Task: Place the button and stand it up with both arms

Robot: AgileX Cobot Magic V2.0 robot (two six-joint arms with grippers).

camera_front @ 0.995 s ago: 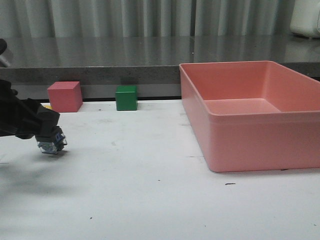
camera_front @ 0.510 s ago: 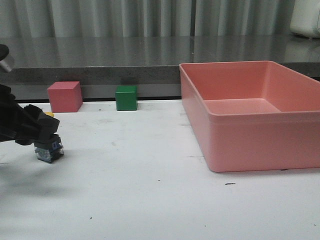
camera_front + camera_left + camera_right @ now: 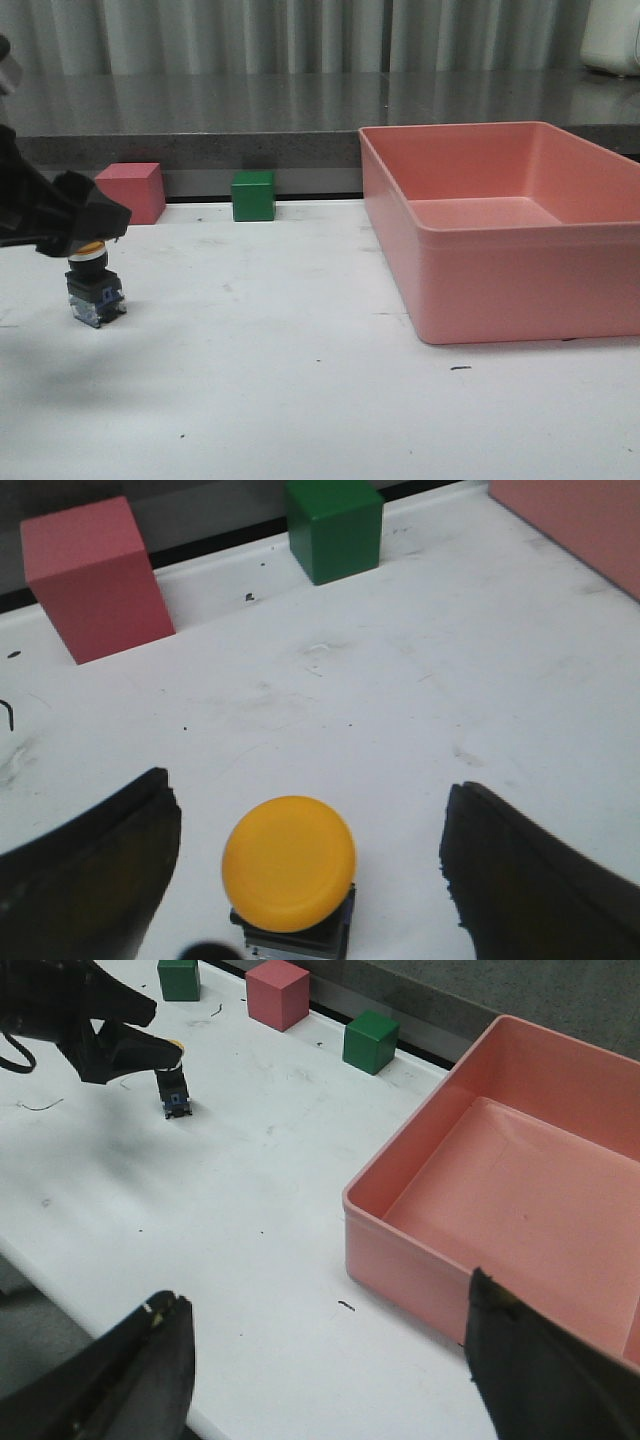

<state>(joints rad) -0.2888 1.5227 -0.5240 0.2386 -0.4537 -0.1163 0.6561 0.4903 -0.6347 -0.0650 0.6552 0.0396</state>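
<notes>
The right gripper (image 3: pixel 320 1360) hangs high over the bench's (image 3: pixel 320 400) near edge, jaws spread wide, holding nothing. Farther left, the button (image 3: pixel 94 290) stands upright on the bench, yellow cap up. The left gripper (image 3: pixel 310 870) straddles it, jaws wide and clear of it. Behind sit a pink cube (image 3: pixel 132 192), green cube (image 3: pixel 253 195) and pink bin (image 3: pixel 510 230).

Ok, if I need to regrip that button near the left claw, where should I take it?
Probably by the black body under the yellow cap, coming straight down. The button stands upright on the table, and the left claw already straddles it with fingers open either side.
</notes>
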